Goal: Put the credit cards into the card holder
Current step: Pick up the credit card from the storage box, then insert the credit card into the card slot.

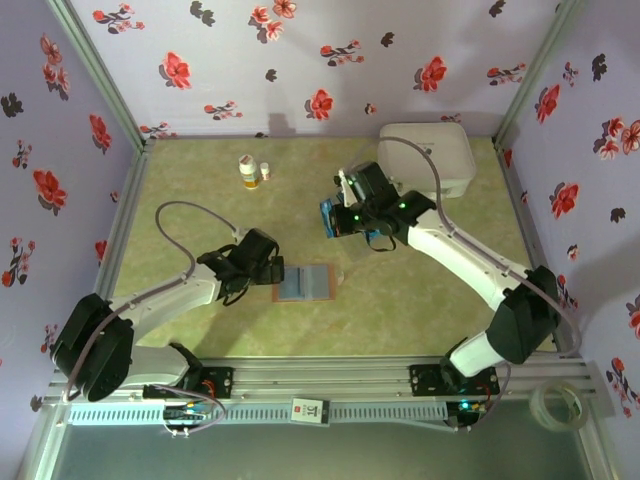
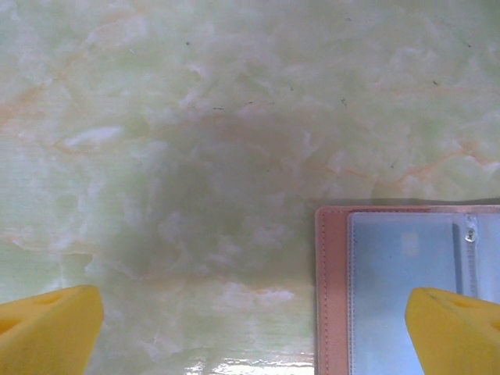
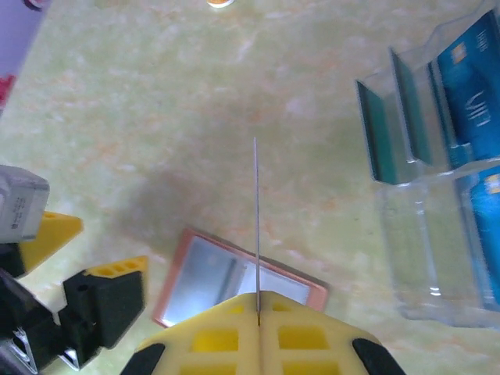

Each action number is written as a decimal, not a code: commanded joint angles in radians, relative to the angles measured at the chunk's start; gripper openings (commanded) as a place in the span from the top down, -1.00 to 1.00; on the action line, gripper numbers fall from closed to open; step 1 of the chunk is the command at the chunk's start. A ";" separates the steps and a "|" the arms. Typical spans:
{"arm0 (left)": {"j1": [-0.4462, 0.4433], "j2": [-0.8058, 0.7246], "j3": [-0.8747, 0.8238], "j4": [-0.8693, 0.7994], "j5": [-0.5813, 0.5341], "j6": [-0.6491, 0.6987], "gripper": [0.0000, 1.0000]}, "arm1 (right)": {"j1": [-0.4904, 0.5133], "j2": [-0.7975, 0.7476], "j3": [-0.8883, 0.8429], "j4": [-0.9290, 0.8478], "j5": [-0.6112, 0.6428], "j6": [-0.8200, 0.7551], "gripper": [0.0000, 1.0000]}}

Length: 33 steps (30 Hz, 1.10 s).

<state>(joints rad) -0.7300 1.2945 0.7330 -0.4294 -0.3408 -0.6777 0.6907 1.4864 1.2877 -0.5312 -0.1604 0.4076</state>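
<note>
**Right gripper clamps one card above the open holder; left gripper spread wide beside it**

Top external view: the card holder (image 1: 305, 283) lies open and flat on the table (image 1: 390, 320), about midway between the left and right edges and closer to the near edge than the far one. The left gripper (image 1: 270, 268) sits low at the holder's left edge. The right gripper (image 1: 338, 215) is further back and to the right of the holder, with a blue credit card (image 1: 327, 218) at its tip. A white case (image 1: 430, 155) stands in the far right corner. Two small bottles (image 1: 252, 172) stand near the far edge, left of centre.

Left wrist view: the left gripper (image 2: 250, 328) is released, with one yellow fingertip low at each side of the picture and bare table between them. The pink-edged card holder (image 2: 391, 289), clear sleeves showing, lies under the right-hand fingertip; I cannot tell if they touch.

Right wrist view: the right gripper (image 3: 258, 301) is clenched on the credit card (image 3: 255, 219), which is seen edge-on as a thin line rising from the closed yellow fingers. Below it lies the open card holder (image 3: 207, 277), with the left gripper (image 3: 86, 301) at its left. To the right, a clear tray (image 3: 414, 266) holds more credit cards (image 3: 469, 70) standing in its slots.
</note>
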 commanded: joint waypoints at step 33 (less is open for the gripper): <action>-0.012 0.079 -0.081 0.140 0.091 0.070 -0.99 | 0.054 0.083 -0.712 1.097 -0.226 0.502 1.00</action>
<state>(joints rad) -0.7345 1.3563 0.6521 -0.2985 -0.2565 -0.6239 0.7345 1.5482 0.5766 0.5167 -0.3717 0.8997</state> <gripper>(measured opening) 0.996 0.054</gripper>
